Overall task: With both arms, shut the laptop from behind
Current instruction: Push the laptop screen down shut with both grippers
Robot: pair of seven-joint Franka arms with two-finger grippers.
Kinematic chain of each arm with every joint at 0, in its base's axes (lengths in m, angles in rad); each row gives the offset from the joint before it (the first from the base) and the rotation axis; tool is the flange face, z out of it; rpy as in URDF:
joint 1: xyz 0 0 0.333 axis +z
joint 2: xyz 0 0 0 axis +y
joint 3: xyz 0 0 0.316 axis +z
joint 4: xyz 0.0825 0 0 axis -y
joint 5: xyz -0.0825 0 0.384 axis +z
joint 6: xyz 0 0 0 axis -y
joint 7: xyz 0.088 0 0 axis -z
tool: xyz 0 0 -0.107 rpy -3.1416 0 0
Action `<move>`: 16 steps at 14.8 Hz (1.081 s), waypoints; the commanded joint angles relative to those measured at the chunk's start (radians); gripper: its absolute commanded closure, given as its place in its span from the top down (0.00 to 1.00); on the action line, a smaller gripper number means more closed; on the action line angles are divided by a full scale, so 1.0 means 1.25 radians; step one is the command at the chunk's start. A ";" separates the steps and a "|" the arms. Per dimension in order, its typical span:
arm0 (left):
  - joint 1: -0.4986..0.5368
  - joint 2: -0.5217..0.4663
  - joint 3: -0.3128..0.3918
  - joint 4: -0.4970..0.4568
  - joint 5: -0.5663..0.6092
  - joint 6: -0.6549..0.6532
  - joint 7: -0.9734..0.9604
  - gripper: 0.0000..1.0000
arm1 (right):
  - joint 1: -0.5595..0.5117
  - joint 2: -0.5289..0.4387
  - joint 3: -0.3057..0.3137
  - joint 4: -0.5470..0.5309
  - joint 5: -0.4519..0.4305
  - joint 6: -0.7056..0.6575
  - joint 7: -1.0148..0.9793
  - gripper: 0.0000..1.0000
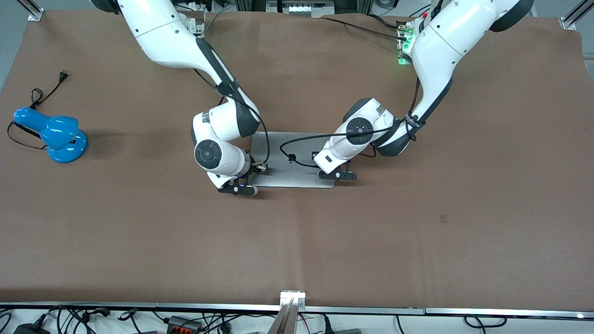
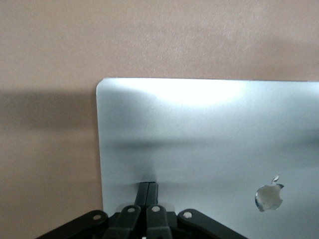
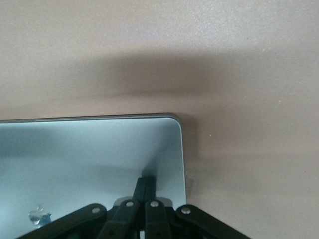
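The laptop [image 1: 297,160] is lying closed and flat at the middle of the brown counter [image 1: 417,232], its silver lid facing up. The left gripper [image 1: 338,175] is pressing on the lid near the corner toward the left arm's end, its fingers [image 2: 148,191] clenched together. The right gripper [image 1: 239,189] is resting on the lid's other end, its fingers [image 3: 143,188] likewise pinched together. A blue desk lamp [image 1: 55,134] is sitting well apart, toward the right arm's end.

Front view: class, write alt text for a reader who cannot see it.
A closed silver laptop lies flat mid-table with the shut left gripper and shut right gripper pressing its lid. A blue desk lamp stands toward the right arm's end.
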 commanded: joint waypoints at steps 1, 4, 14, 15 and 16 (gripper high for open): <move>-0.006 0.017 0.010 0.030 0.024 0.000 -0.015 0.00 | 0.007 0.019 -0.001 0.023 -0.014 0.015 0.021 0.00; 0.000 0.006 0.010 0.032 0.024 -0.009 -0.015 0.00 | 0.007 0.020 -0.001 0.023 -0.014 0.014 0.021 0.00; 0.101 -0.269 -0.021 0.037 0.016 -0.313 0.022 0.00 | -0.001 -0.107 -0.085 0.041 -0.096 -0.076 0.004 0.00; 0.118 -0.294 -0.026 0.038 0.012 -0.341 0.023 0.00 | -0.001 -0.127 -0.107 0.041 -0.122 -0.099 -0.001 0.00; 0.135 -0.321 -0.038 0.038 0.011 -0.384 0.040 0.00 | -0.001 -0.145 -0.123 0.041 -0.148 -0.119 -0.016 0.00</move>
